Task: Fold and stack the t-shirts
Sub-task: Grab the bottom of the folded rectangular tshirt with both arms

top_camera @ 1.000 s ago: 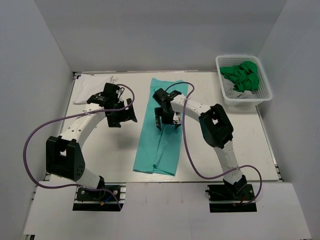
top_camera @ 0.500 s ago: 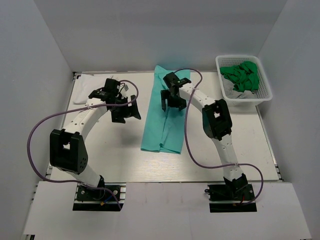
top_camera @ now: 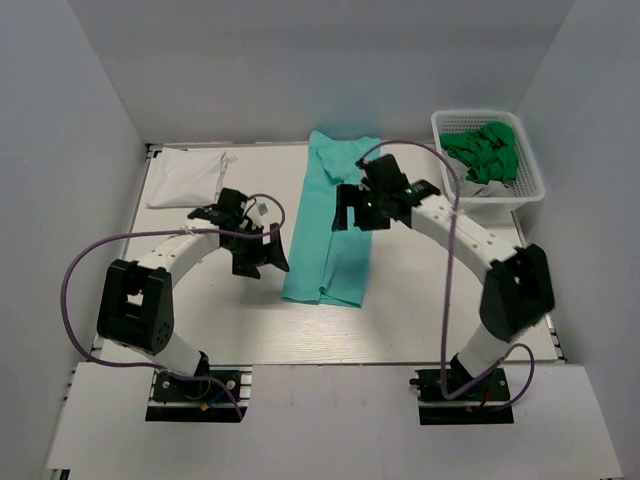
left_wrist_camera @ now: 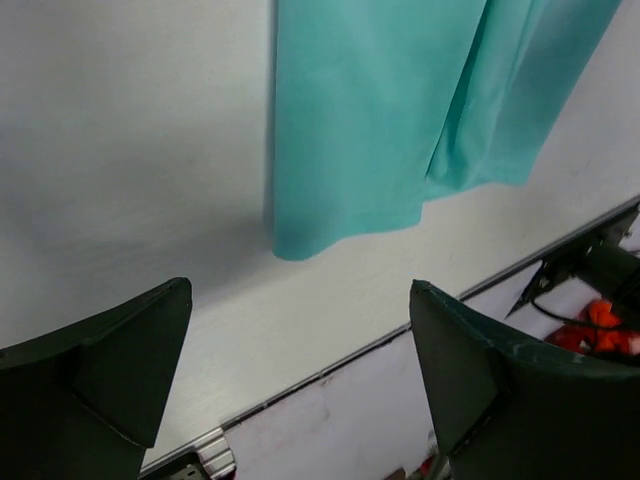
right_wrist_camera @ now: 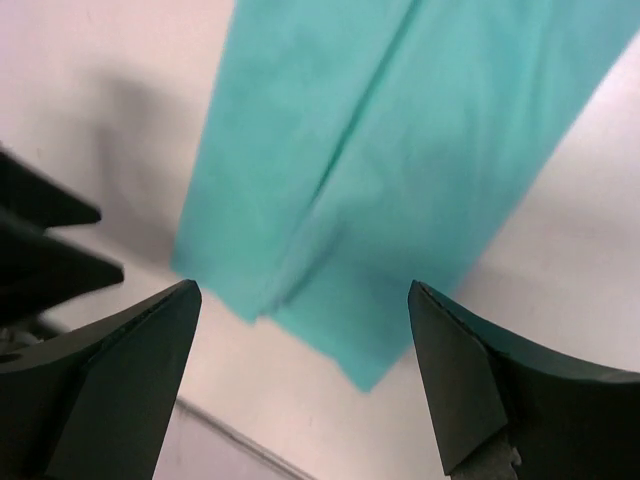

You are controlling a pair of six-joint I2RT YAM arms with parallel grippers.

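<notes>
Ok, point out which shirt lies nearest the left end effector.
The teal t-shirt, a long folded strip lying flat in the middle. The white t-shirt sits folded at the far left corner; the green t-shirt is bunched in the basket.

Top view overlooks the whole surface (top_camera: pixel 220 320); both wrist views face down, close above the teal t-shirt (top_camera: pixel 330 255), sharing its near end.

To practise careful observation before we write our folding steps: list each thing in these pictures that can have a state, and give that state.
Teal shirt: folded lengthwise into a long strip, lying flat.
White shirt: folded, at the far left corner.
Green shirt: crumpled in the basket.
Basket: holding crumpled clothes.
Left fingers: open, empty.
Right fingers: open, empty.
</notes>
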